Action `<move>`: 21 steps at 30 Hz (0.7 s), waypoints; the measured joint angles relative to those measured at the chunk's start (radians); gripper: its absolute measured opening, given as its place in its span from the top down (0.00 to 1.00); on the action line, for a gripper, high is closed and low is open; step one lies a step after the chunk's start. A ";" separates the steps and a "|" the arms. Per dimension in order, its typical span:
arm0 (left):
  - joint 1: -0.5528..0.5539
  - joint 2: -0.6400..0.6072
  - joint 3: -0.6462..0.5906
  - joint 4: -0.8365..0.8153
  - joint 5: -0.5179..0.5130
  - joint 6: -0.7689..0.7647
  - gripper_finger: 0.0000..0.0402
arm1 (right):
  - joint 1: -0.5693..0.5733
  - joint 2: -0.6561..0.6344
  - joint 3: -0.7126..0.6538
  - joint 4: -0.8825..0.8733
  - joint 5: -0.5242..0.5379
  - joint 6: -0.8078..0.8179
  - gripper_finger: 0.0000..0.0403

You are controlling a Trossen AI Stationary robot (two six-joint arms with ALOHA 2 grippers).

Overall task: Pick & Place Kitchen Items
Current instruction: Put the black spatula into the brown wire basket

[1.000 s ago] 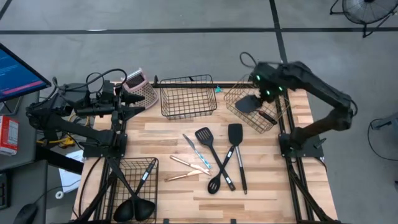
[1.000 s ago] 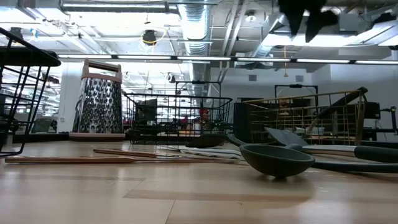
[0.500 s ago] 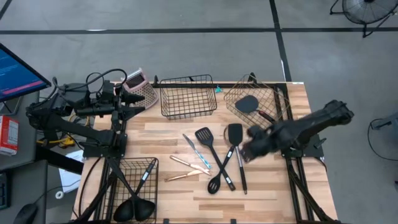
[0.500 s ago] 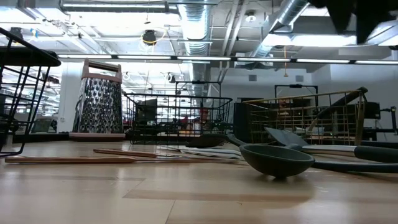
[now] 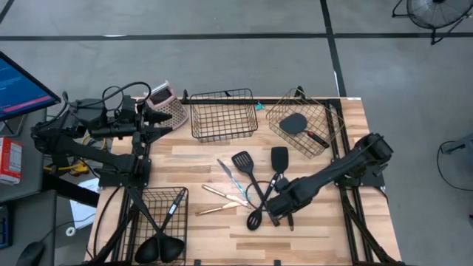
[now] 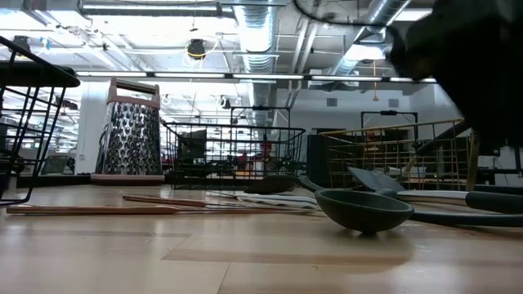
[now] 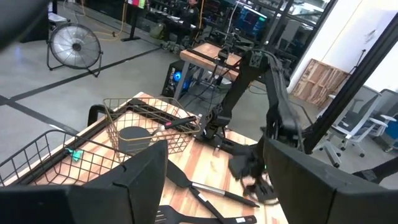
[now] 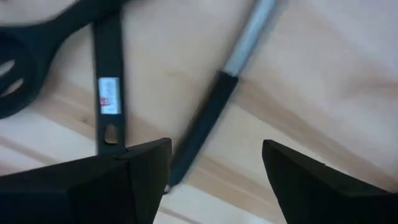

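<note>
**Right pincer low over the loose utensils, left arm parked at the edge**

From above, the right pincer [image 5: 275, 207] hangs over the handles of the utensils lying loose in the middle of the tabletop [image 5: 325, 229]: a solid spatula [image 5: 279, 157], a slotted turner [image 5: 242, 160], a slotted spoon [image 5: 254, 219], a silver-teal piece [image 5: 230, 176] and two copper-coloured sticks [image 5: 222, 202]. The arm itself covers the spot below the fingers there. The right wrist view fills that in: both fingers [image 8: 143, 163] stand wide apart with nothing between them, and in the gap lies the black-and-silver handle [image 8: 214, 102] of the spatula, with a second black handle [image 8: 107, 93] bearing a label just beside it.

The high view also shows another spatula [image 5: 293, 123] inside the copper wire basket [image 5: 319, 148] at the far right, an empty-looking black basket [image 5: 222, 112] beside it, and ladles [image 5: 159, 247] standing out of a black basket [image 5: 151, 203] at the near left.

The low view adds a metal grater [image 6: 131, 135] upright at the far left and a dark spoon bowl [image 6: 364, 209] resting on the wood.

The left pincer [image 5: 159, 117] waits at the far left edge, fingers spread and empty.
</note>
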 joint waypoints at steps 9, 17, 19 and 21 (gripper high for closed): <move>0.000 0.000 0.000 0.000 0.000 0.000 0.38 | -0.017 0.001 -0.190 0.210 -0.046 0.033 0.38; 0.000 0.000 0.000 0.000 -0.002 0.000 0.38 | -0.015 0.007 -0.241 0.321 -0.043 0.060 0.38; 0.000 0.000 0.000 0.000 -0.005 0.000 0.38 | -0.015 0.005 -0.252 0.344 -0.042 0.092 0.40; 0.000 0.000 0.000 0.000 -0.005 0.000 0.38 | -0.016 0.006 -0.252 0.336 -0.043 0.100 0.43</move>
